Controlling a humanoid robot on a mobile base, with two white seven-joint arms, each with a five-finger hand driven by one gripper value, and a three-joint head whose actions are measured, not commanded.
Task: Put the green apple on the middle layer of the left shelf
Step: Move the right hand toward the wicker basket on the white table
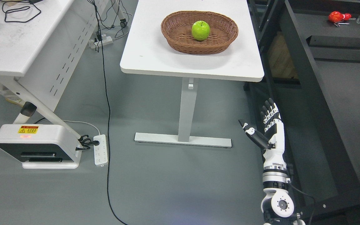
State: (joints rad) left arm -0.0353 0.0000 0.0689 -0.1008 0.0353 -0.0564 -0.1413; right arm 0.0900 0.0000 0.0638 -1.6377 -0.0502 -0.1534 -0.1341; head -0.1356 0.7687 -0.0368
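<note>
A green apple [200, 30] lies in a brown wicker basket [180, 43] on a white table [155, 56] at the top middle of the head view. My right hand [266, 125] is raised at the lower right, well below and to the right of the table's front edge. Its fingers [270, 112] are stretched out, the thumb spread to the left, and it holds nothing. My left arm does not show.
A black shelf frame [308, 78] runs down the right side, close beside my right hand, with a red object [337, 16] on its upper surface. A white desk [17, 40] stands at the left. A white device [37, 145], a power strip [100, 149] and cables lie on the grey floor.
</note>
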